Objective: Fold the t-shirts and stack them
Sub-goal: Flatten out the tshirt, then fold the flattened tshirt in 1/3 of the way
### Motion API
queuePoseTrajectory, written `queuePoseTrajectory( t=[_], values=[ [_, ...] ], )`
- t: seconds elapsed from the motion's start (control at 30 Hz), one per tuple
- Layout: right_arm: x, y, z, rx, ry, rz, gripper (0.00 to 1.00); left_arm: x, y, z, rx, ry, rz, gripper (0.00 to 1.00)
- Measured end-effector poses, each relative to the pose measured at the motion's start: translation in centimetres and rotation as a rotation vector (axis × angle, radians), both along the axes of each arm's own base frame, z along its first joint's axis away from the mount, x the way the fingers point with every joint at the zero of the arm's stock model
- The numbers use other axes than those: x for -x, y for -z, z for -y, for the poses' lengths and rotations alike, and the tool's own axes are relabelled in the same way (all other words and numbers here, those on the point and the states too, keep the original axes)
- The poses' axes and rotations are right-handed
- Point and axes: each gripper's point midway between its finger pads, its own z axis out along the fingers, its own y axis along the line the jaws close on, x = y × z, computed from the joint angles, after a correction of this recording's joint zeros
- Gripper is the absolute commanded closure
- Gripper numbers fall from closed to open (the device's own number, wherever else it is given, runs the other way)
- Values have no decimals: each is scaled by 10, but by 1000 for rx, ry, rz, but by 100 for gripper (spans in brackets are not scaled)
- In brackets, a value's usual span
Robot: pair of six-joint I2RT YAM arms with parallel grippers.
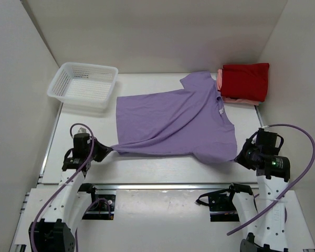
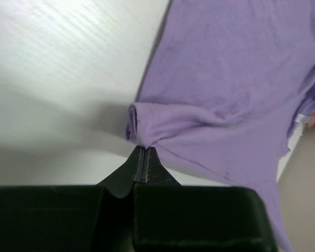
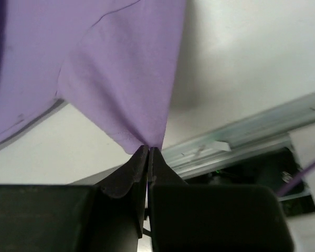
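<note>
The lavender t-shirt [image 1: 173, 118] lies spread across the middle of the table, its near edge stretched taut between my two grippers. My left gripper [image 1: 109, 150] is shut on the shirt's near left corner, seen bunched at the fingertips in the left wrist view [image 2: 143, 147]. My right gripper [image 1: 236, 157] is shut on the near right sleeve tip, seen in the right wrist view [image 3: 148, 148]. The folded red t-shirt [image 1: 245, 80] lies at the back right on top of the salmon pink t-shirt [image 1: 220, 80], which shows only at its edges.
A white lattice basket [image 1: 84, 84] stands at the back left. White walls close in the table on the left, back and right. A metal rail [image 1: 163, 185] runs along the near table edge, also seen in the right wrist view [image 3: 241, 134].
</note>
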Motion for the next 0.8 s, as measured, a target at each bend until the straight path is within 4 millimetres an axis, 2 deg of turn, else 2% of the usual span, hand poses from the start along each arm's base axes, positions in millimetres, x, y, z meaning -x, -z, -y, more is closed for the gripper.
queuePoseTrajectory(
  t=[0.17,0.33,0.5,0.67,0.8],
  values=[
    [16,-19,16,95,50,7,99,17,4,-14,-67,-26,-11,100],
    [23,-32,22,139,63,29,100,25,15,-13,-89,-3,-52,100],
    [14,-16,14,90,11,-23,99,36,33,-11,-80,3,-104,100],
    [-6,9,1,4,-50,-83,100,35,33,-9,-69,1,-103,100],
    [-29,17,1,-10,-67,-90,100,33,39,-6,-63,10,-135,100]
  ],
)
